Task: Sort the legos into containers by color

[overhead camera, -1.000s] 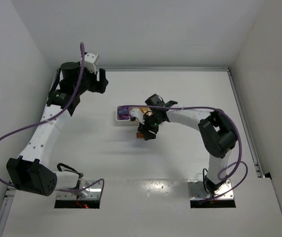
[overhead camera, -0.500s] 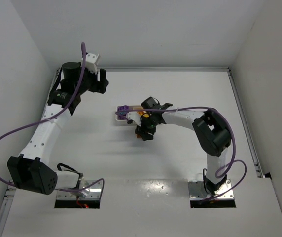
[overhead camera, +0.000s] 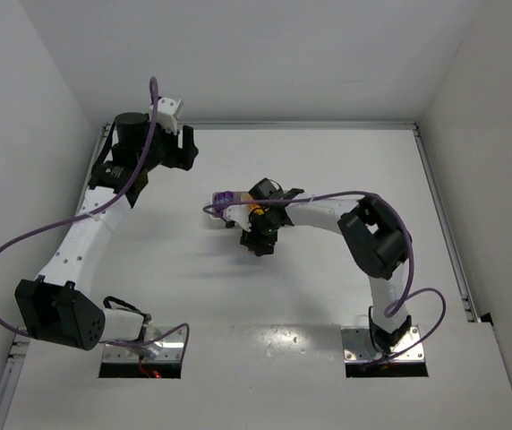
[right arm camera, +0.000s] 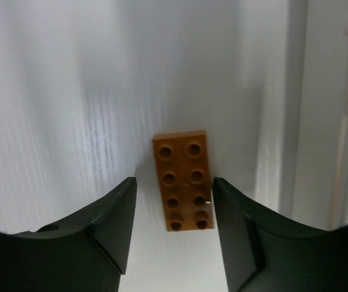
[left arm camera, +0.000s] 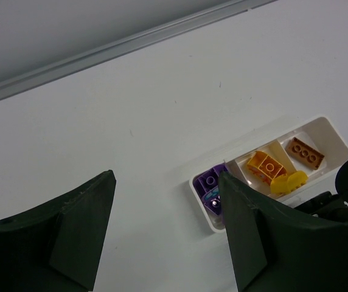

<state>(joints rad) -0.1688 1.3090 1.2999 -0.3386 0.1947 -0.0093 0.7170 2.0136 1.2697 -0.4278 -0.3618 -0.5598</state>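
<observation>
An orange-brown two-by-four lego lies flat on the table between the open fingers of my right gripper, which do not touch it. In the top view my right gripper hangs just in front of the white tray and hides that lego. The left wrist view shows the tray: purple legos in its left compartment, yellow legos in the middle, one brown lego on the right. My left gripper is open and empty, high at the back left.
A raised metal rail runs along the table's far edge and another down its right side. White walls close in the left, back and right. The tray's wall stands just behind the right gripper.
My right gripper has shifted slightly left and settled over the orange-brown lego in front of the tray. The left arm has hardly moved.
</observation>
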